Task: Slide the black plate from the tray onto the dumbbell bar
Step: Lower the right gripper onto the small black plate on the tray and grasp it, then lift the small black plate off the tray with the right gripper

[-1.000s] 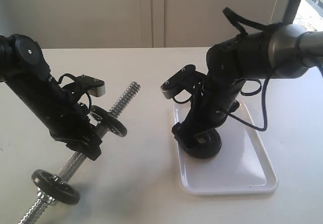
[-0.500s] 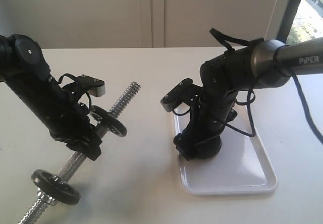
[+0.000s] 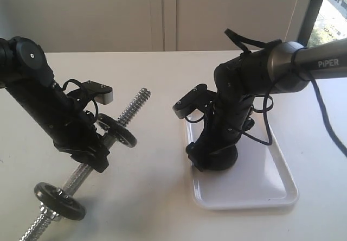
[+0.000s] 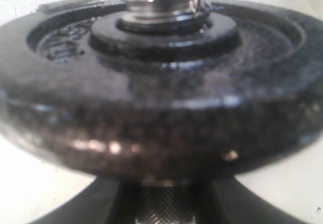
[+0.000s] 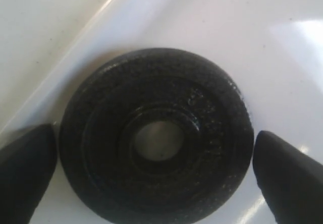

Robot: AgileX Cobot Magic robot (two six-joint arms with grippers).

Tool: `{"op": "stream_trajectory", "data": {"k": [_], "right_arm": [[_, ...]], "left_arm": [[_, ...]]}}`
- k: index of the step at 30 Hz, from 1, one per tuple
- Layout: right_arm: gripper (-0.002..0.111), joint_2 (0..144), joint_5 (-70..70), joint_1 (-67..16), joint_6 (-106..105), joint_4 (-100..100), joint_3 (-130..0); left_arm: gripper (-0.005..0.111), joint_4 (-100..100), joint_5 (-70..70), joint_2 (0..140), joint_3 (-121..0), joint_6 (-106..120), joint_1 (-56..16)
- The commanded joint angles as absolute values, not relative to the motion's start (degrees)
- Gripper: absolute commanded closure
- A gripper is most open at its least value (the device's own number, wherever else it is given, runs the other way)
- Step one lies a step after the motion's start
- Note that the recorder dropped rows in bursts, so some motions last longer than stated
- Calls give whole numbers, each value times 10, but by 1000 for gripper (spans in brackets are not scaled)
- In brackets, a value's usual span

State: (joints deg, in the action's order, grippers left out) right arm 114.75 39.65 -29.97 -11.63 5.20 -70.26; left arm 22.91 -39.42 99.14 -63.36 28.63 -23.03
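The black plate (image 3: 221,160) lies flat near the left rim of the white tray (image 3: 260,181). My right gripper (image 3: 212,157) stands over it, pointing down. In the right wrist view the plate (image 5: 156,138) sits between the two dark fingers (image 5: 287,173), with a thin gap showing, so that gripper (image 5: 154,153) is open. My left gripper (image 3: 95,153) is shut on the dumbbell bar (image 3: 133,108), holding it tilted above the table. The knurled bar (image 4: 164,209) runs between its jaws, just behind a black disc (image 4: 161,98) threaded on the bar.
Two black discs ride on the bar, one (image 3: 120,132) just beyond my left gripper and one (image 3: 60,201) near the lower threaded end. The bar's upper threaded end points toward the back wall. A pale wall rises behind the white table (image 3: 157,197).
My right arm has come down and settled over the plate on the tray. The left arm and the bar have not moved.
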Motion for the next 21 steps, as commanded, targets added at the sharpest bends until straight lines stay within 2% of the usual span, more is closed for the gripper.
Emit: {"op": "stream_trajectory", "data": {"k": [1, 8, 13, 16, 18, 21], "right_arm": [[3, 1188, 406, -302, -119, 62, -693], [5, 1194, 412, -302, -119, 61, -693], [17, 1195, 419, -302, -119, 61, -693], [33, 1195, 422, -302, -117, 61, -693], [48, 1195, 427, -302, -112, 61, -693], [77, 1195, 432, -302, -101, 67, -693]], "left_arm": [[107, 277, -416, 959, -646, 285, -230], [107, 278, -416, 959, -646, 285, -230], [107, 278, -416, 959, -646, 285, -230], [107, 278, -416, 959, -646, 285, -230], [107, 278, -416, 959, -646, 285, -230], [107, 278, -416, 959, -646, 285, -230]]}}
